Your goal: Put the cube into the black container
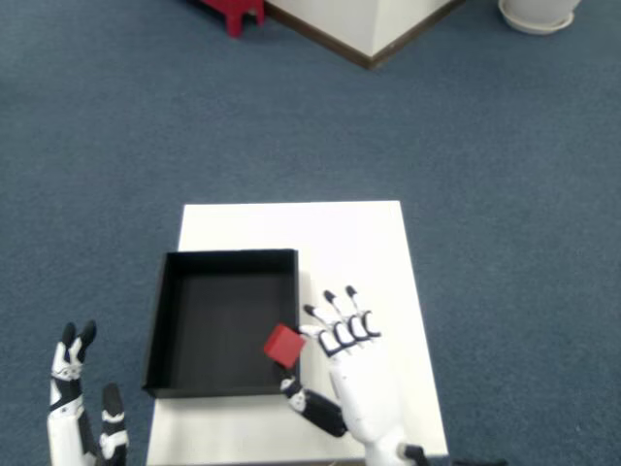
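Pinching the red cube point(284, 346) between thumb and forefinger, my right hand point(351, 374) holds it over the right wall of the black container point(221, 258) on the white table point(340, 243); the thumb's contact is hidden, seemingly under the cube, and my wrist is cut off below

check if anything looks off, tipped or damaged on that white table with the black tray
Nothing stands out. The open black rectangular container sits flat and square on the white table, empty inside. The small red cube is pinched in the white right hand over the container's right wall, tilted only because it is being held.
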{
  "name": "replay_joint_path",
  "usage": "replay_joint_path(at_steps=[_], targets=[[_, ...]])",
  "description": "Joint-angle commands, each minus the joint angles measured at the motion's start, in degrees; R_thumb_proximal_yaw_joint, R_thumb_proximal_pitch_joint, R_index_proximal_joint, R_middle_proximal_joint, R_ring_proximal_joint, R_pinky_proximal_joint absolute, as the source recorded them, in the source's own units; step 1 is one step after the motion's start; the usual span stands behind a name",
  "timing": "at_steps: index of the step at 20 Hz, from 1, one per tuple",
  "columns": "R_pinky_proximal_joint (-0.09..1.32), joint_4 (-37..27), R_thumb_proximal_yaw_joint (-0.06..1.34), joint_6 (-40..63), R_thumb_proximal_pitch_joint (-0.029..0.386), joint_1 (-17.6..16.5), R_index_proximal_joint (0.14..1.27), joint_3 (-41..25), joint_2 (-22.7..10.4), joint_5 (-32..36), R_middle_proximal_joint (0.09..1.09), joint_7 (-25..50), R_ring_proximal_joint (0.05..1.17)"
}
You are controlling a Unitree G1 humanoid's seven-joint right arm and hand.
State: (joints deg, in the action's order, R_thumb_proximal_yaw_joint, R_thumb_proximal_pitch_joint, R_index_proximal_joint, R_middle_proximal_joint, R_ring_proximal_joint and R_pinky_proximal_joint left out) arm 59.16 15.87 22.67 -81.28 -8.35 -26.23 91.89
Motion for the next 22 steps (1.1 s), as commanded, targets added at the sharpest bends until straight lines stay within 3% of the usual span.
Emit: replay_joint_path(at_steps=[1, 9, 16, 22], targets=[[0.02, -3.66, 1.23, -1.82, 0.152, 2.9, 1.12, -1.0, 0.21, -0.9, 0.41, 1.54, 0.26], [0.04, -6.87, 1.23, -7.01, 0.157, 4.47, 1.11, -4.98, 0.54, 1.02, 0.41, 0.42, 0.26], [0.05, -12.81, 1.23, -11.7, 0.165, 6.92, 1.1, -6.32, 1.04, 3.37, 0.4, -5.45, 0.26], [0.06, -13.73, 1.23, -13.89, 0.171, 8.91, 1.1, -5.99, 1.1, 6.22, 0.4, -8.7, 0.26]])
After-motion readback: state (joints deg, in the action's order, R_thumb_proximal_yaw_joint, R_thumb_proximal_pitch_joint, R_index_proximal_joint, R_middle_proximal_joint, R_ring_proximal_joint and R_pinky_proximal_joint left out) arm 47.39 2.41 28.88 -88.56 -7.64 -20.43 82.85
